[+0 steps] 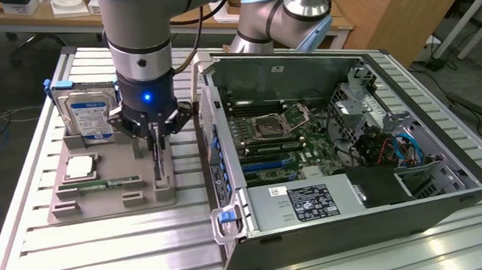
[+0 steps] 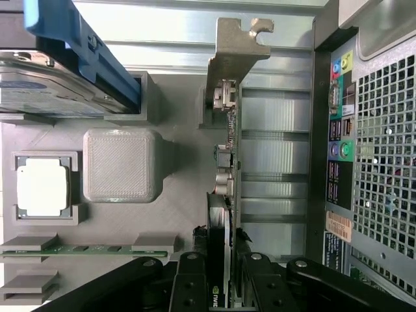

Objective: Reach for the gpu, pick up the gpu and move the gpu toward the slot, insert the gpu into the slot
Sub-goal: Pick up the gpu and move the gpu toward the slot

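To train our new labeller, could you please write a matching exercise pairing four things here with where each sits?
1. green circuit-board gpu with silver bracket
2. silver hard drive with blue label
3. long blue plastic slot
4. small green memory stick

A. lying flat in the grey tray
B. on the motherboard inside the open case
C. clasped on edge by the gripper
D. standing in a tray holder, untouched

Pairs: 1-C, 2-D, 3-B, 4-A

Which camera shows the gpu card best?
The wrist view: the gpu stands close up, edge-on, its silver bracket plain, the jaws closed on its sides. The exterior view shows it as a thin dark sliver under the gripper, upright in the grey tray.
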Available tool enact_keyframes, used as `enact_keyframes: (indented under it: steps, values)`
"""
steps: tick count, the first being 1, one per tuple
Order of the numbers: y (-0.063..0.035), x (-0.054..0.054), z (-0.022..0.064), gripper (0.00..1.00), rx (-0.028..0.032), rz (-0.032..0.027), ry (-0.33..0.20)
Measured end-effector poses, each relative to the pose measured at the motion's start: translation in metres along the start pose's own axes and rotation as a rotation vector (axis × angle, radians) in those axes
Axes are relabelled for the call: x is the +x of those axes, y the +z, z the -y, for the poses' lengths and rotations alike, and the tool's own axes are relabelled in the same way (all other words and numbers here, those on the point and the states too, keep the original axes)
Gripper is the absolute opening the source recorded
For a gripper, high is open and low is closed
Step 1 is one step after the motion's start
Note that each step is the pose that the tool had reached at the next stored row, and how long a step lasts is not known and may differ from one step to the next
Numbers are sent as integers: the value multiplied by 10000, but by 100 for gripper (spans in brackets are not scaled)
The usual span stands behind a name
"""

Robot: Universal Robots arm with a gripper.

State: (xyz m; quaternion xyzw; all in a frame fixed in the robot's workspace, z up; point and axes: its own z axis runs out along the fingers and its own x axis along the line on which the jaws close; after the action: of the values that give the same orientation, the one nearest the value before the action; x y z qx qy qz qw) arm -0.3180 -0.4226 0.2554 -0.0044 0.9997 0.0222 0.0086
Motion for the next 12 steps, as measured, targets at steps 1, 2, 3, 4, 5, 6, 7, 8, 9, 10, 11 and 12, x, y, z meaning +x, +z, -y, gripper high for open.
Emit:
enact_keyframes:
  steps: [1,2,3,4,5,6,7,8,9,10,11,12]
  values:
    - [0,0,0,26,0,0,0]
    - [0,0,0,26,0,0,0]
    - [-1,0,0,26,0,0,0]
    - [-4,0,0,26,1,-1,0]
    - [-11,0,0,26,4,-5,0]
    - [-19,0,0,26,2,-3,0]
    - [-30,0,-1,26,1,-1,0]
    - [-47,-1,-2,26,1,-1,0]
    - [-69,-1,-3,26,1,-1,0]
    - [-90,-2,-4,26,1,-1,0]
    - [-112,-2,-5,26,0,0,0]
    - [-138,-2,-6,26,1,0,0]
